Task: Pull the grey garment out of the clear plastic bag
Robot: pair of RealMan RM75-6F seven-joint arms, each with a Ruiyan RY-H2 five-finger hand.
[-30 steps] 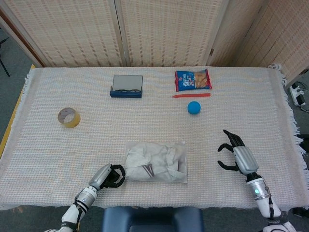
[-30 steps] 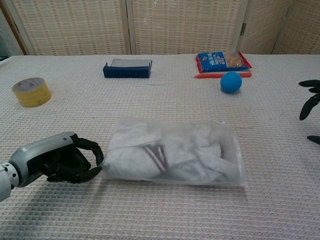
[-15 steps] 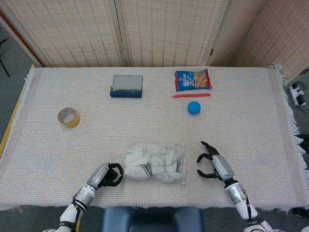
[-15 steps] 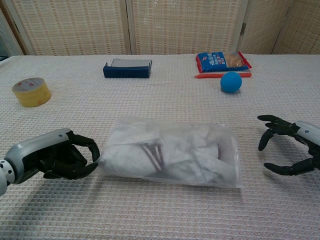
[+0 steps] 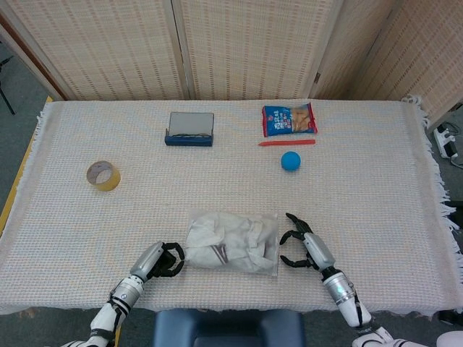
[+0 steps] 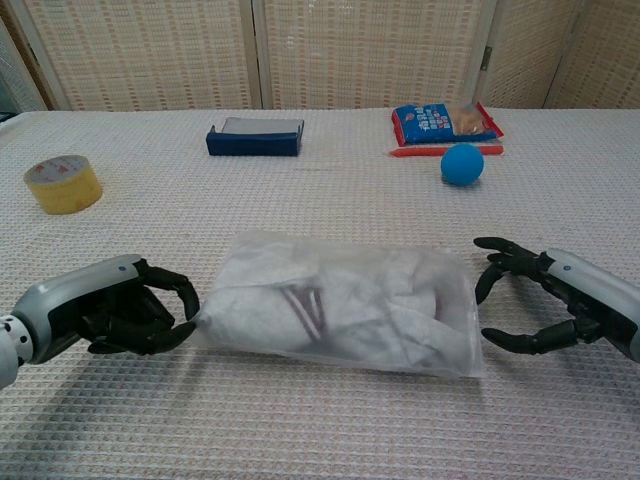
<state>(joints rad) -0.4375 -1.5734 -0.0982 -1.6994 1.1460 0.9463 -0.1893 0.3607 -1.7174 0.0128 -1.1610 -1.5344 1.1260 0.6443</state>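
Note:
A clear plastic bag (image 5: 233,241) (image 6: 340,300) lies near the table's front edge with the crumpled grey garment (image 5: 224,240) (image 6: 330,305) inside it. My left hand (image 5: 160,261) (image 6: 120,318) pinches the bag's left end between curled fingers. My right hand (image 5: 304,249) (image 6: 550,300) hovers just off the bag's right end, fingers spread wide and holding nothing, its fingertips (image 6: 488,290) a short gap from the plastic.
A yellow tape roll (image 5: 103,175) sits at the left. A blue box (image 5: 190,129), a snack packet (image 5: 289,118), a red pen (image 5: 286,142) and a blue ball (image 5: 291,160) lie further back. The table's front edge runs close below both hands.
My right hand has swept left from the table's right side to the bag's right end, staying spread. The left hand has kept its pinch and dragged the bag slightly left.

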